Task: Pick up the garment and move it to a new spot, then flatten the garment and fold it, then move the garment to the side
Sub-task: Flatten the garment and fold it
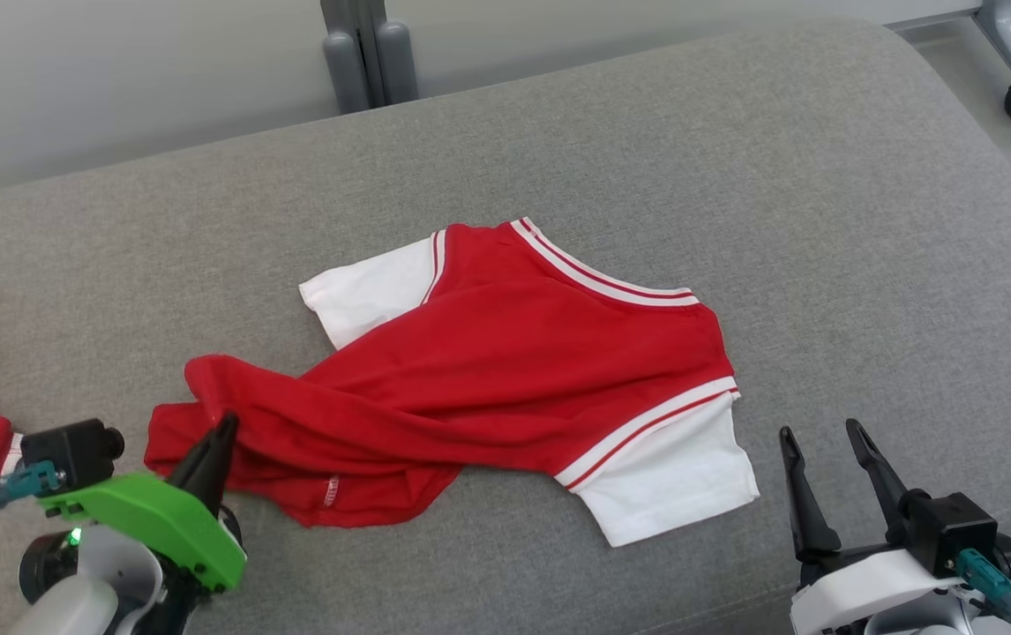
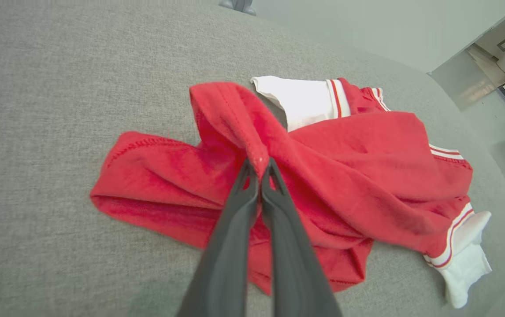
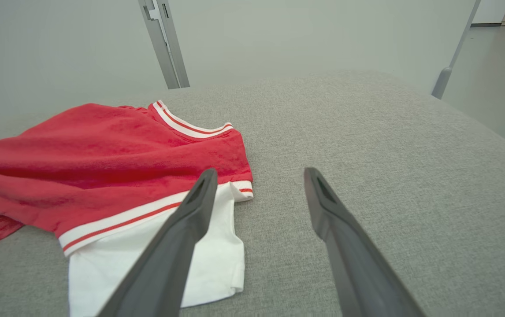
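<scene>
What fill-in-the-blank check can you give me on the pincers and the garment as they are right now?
1. The left pincer is ____ on a red fold of the garment.
2. The right pincer stands ____, holding nothing.
3. The sleeve nearest the right pincer is ____ with a red stripe.
4. The garment lies on a ____ cushion.
Missing words: shut; open; white; grey.

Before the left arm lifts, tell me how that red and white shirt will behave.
Likely floppy: the shirt lies in soft folds, so it should drape from the ridge pinched in the left gripper. Probably light, being thin knit. It may drag on the textured grey cushion rather than slide.
</scene>
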